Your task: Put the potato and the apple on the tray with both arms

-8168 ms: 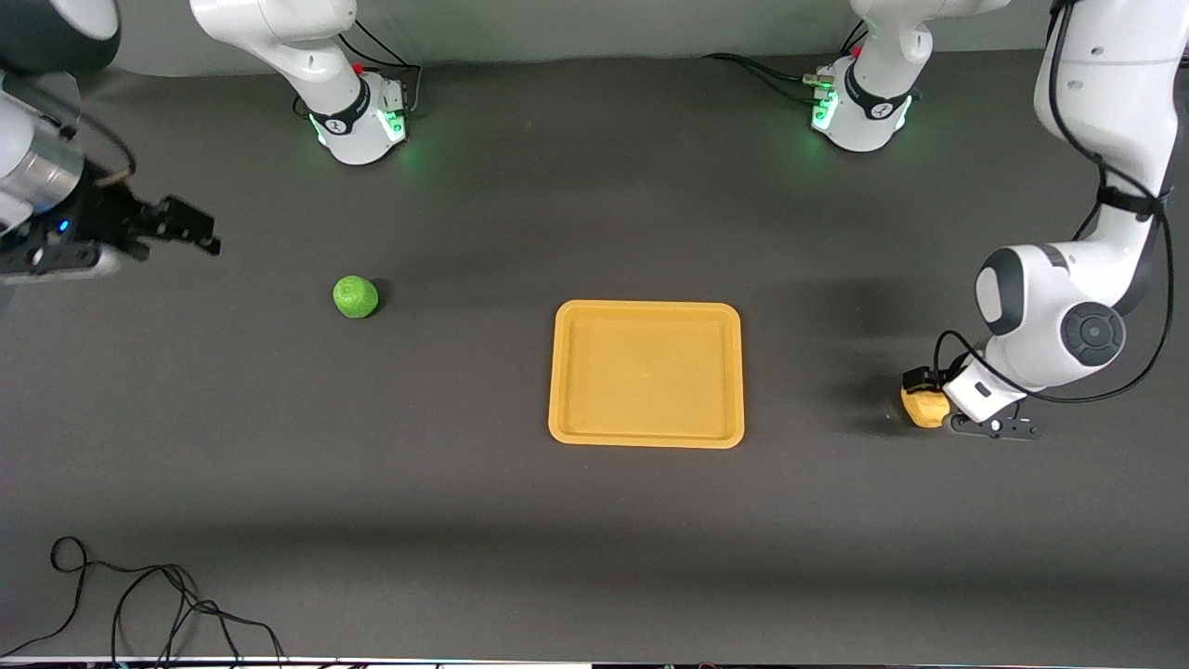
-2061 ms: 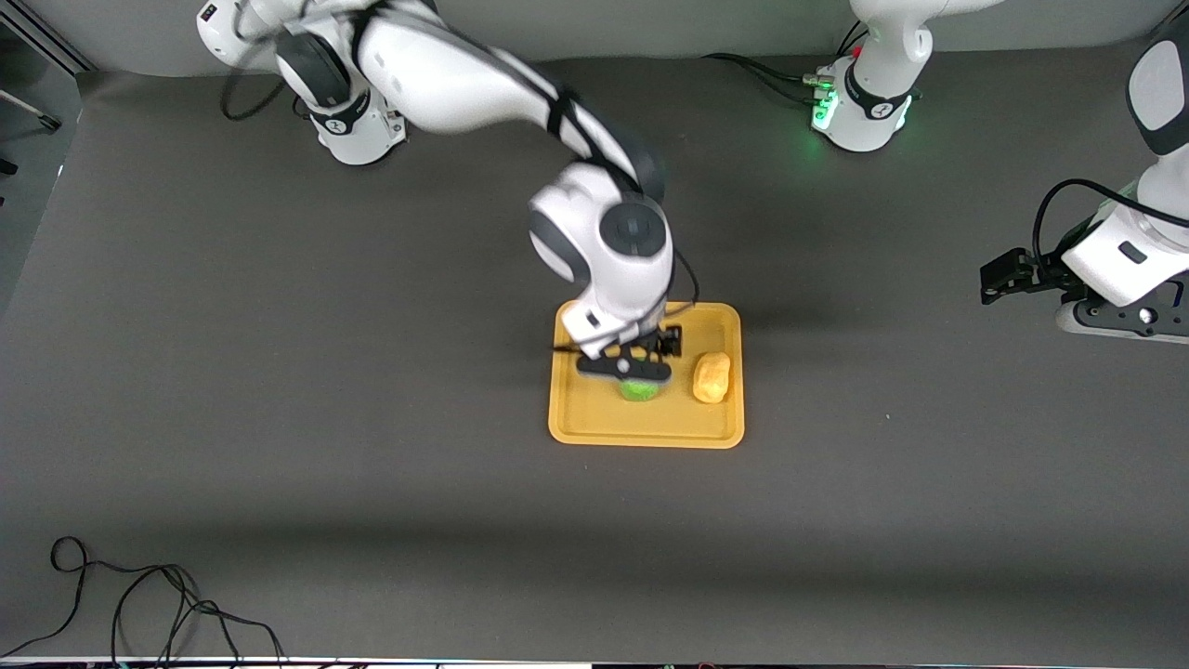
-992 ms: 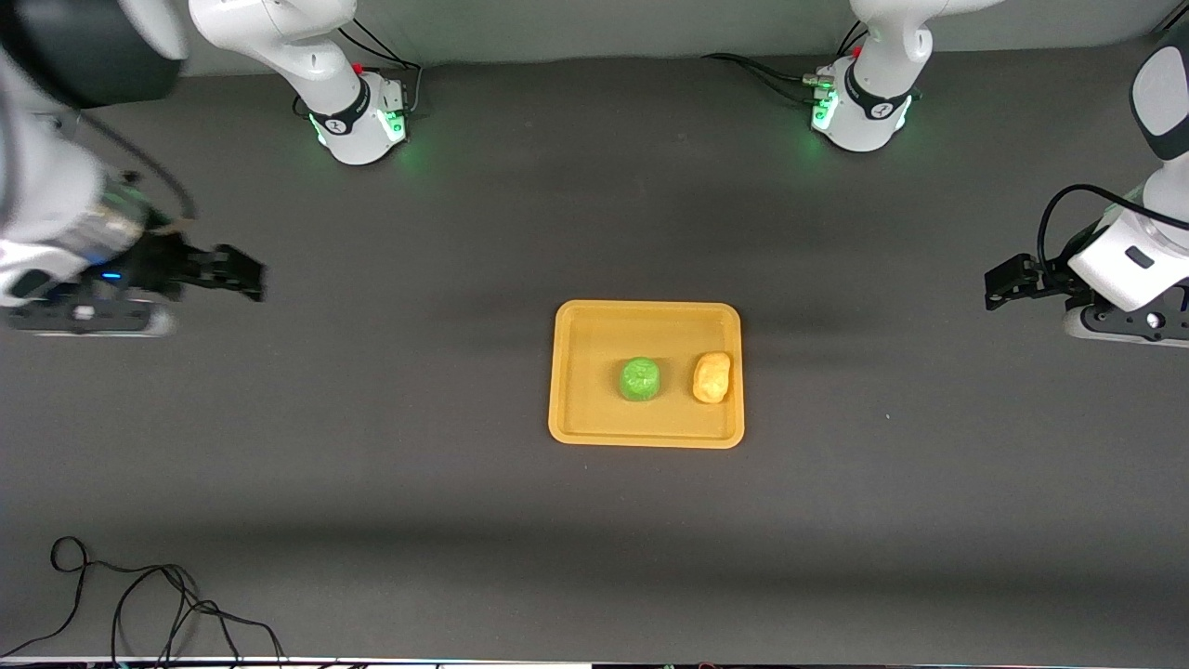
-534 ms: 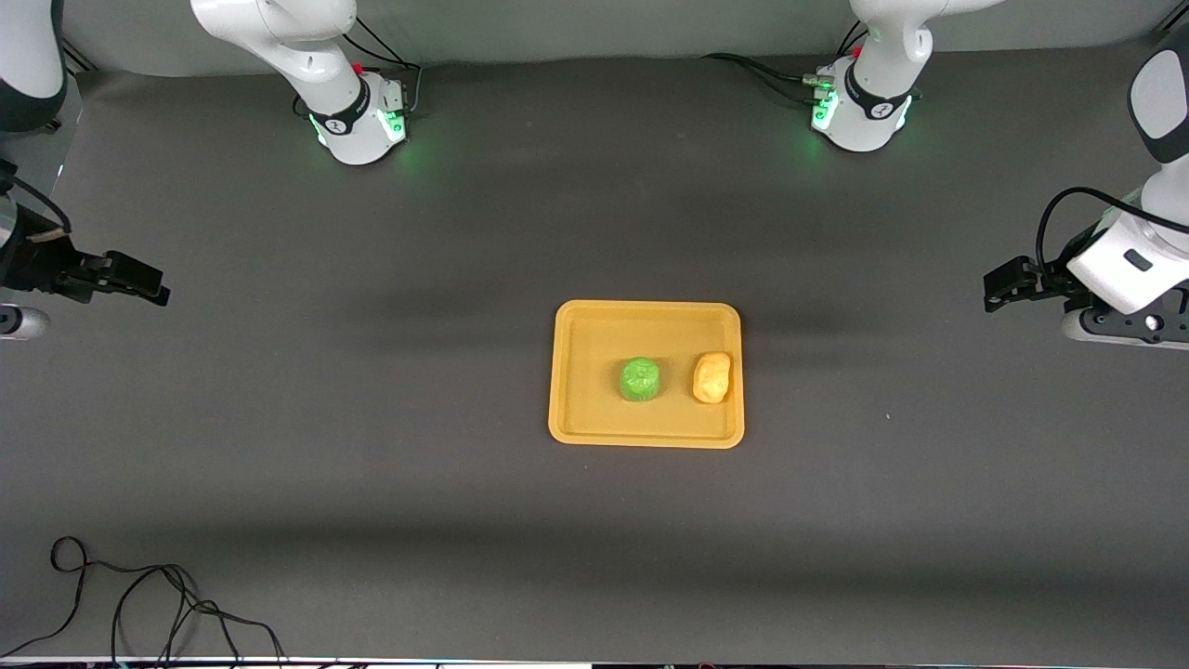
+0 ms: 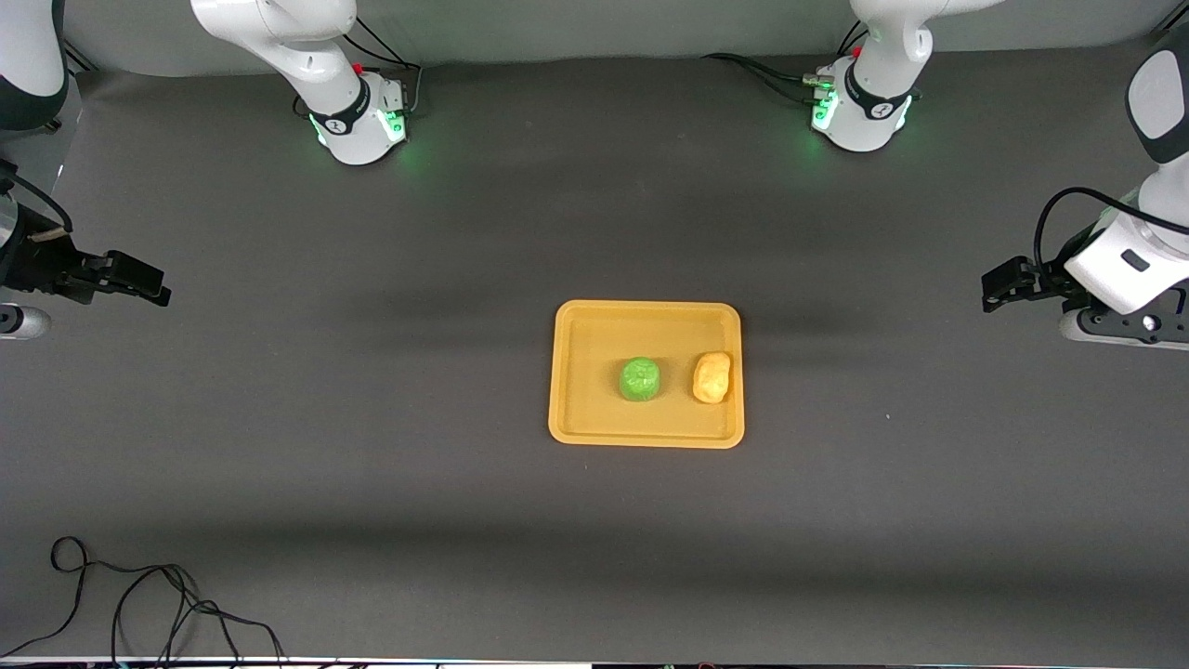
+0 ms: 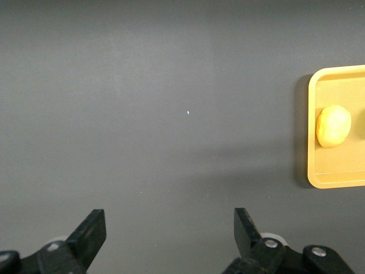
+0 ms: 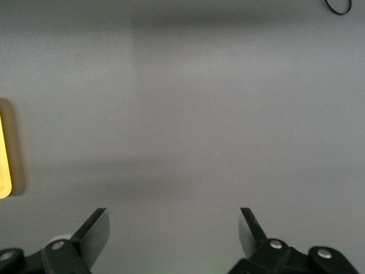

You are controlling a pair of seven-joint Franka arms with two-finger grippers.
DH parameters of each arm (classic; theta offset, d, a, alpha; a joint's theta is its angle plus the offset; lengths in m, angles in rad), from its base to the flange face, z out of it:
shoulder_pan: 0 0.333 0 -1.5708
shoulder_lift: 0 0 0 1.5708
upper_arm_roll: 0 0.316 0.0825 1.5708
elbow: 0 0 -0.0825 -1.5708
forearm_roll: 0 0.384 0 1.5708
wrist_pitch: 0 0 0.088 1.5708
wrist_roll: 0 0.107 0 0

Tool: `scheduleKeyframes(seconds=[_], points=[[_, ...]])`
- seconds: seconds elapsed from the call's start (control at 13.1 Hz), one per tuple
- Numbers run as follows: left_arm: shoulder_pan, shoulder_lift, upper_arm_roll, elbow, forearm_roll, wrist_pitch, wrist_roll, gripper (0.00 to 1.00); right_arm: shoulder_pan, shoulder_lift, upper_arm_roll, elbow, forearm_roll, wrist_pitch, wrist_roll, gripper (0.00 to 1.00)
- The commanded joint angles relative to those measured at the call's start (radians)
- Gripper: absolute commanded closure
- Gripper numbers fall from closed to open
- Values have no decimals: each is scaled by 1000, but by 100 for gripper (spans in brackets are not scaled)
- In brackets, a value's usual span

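Little is looking likely to go wrong: the potato (image 5: 712,376) is sitting close to the tray (image 5: 594,427) rim toward the left arm's end, so any jolt to the tray could be rolling it off. The lumpy yellow-tan potato and the textured green apple (image 5: 640,380) are lying side by side, apart, inside the orange tray. The left tool (image 5: 1008,282) and right tool (image 5: 130,277) are hanging wide and empty over the bare surface (image 5: 372,483), each waiting at its own end.

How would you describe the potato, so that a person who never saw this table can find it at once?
Look for the flat orange-yellow tray in the middle of the dark table. Two small things lie in it, side by side and apart. The potato is the lumpy yellow-tan oval toward the left arm's end; its neighbour, the apple, is bright green.
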Motion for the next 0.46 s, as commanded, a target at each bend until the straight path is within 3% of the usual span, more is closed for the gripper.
scheduleKeyframes(seconds=[0.0,0.38], points=[[-6,3,1,3,4,8,-15,0,-4,-17,2,-12,59,1,-11,0],[3,1,1,0,5,7,-5,0,-4,-15,-1,-13,59,1,-13,0]])
